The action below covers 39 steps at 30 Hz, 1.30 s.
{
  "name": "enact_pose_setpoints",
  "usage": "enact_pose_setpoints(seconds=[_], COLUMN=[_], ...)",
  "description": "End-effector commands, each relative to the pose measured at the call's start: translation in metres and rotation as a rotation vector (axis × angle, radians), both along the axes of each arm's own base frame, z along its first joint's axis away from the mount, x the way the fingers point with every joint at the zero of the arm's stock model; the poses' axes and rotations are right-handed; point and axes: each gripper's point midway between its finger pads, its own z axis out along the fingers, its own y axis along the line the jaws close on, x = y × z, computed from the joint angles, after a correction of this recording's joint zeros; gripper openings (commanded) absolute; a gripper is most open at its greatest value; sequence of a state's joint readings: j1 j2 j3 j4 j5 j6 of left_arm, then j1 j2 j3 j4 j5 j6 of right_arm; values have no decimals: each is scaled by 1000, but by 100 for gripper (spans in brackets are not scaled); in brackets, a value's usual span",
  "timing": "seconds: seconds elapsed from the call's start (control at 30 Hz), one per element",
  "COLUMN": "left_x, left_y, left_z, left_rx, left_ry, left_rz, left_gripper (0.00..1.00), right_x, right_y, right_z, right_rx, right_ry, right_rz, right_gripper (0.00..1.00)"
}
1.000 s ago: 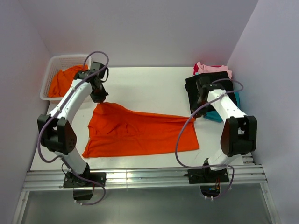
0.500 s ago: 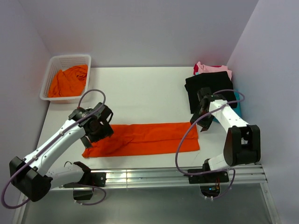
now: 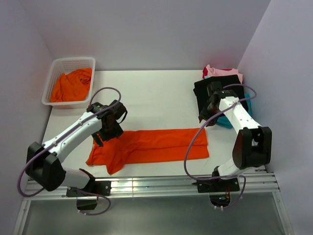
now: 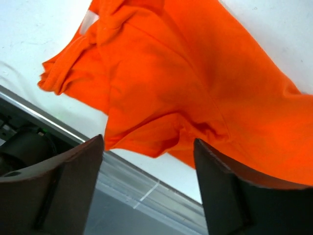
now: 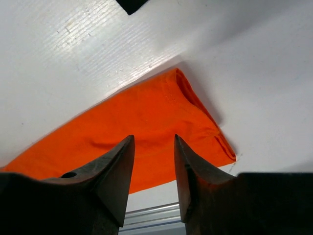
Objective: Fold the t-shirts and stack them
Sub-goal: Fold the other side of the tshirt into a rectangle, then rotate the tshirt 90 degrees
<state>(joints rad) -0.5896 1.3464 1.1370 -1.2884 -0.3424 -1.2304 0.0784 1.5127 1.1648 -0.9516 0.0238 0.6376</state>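
Shows soft orange shirt (image 3: 156, 145) folded to a long strip on smooth white worktop (image 3: 156, 93), left end rumpled; left pincer (image 4: 148, 142) wide open, empty, above it; right pincer (image 5: 153, 138) half open, empty, over right hem.

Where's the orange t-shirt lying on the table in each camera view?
Top external: orange t-shirt lies lower centre.
Left wrist: the shirt fills the centre, from upper left to lower right.
Right wrist: the shirt spans centre to lower left.
Shared landmark: metal rail along the near edge of the table.
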Motion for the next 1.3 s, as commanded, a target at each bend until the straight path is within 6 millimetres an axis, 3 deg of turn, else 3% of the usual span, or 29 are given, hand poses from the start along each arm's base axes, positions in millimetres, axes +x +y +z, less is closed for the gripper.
enact_pose_setpoints(seconds=[0.0,0.07,0.17,0.33,0.57,0.67,0.83,0.9,1.0,1.07,1.1,1.13,1.2,1.23,1.27], left_x=[19,23,27,21,13,8,16,25,49,76,85,116,144,180,197], left_y=[-5,-5,1,19,35,38,46,48,52,52,56,50,49,40,36], left_z=[-6,-20,-35,-68,-93,-104,-114,-116,-116,-115,-123,-113,-112,-115,-117], left_rx=[26,32,38,43,92,114,172,184,212,232,249,242,264,265,269], left_ry=[-15,17,48,139,224,275,308,304,283,266,290,237,236,211,207], left_rz=[-27,-31,-10,22,30,20,7,4,-10,-26,-26,-40,-62,-84,-99], left_gripper=[77,73,59,50,46,42,0,0,0,0,0,0,0,0,0], right_x=[10,11,10,-2,-19,-27,-41,-48,-62,-76,-81,-86,-103,-111,-124], right_y=[9,13,19,32,39,41,47,48,52,61,65,69,86,93,108], right_z=[4,-1,-14,-36,-65,-79,-100,-105,-109,-111,-111,-112,-114,-116,-116], right_rx=[19,21,18,34,17,4,4,13,21,43,53,63,83,90,85], right_ry=[-11,-2,23,90,167,215,301,327,366,398,411,421,456,472,487], right_rz=[13,26,47,94,147,176,234,254,280,303,312,324,381,406,462], right_gripper=[44,40,28,26,27,19,0,0,0,0,0,0,0,0,0])
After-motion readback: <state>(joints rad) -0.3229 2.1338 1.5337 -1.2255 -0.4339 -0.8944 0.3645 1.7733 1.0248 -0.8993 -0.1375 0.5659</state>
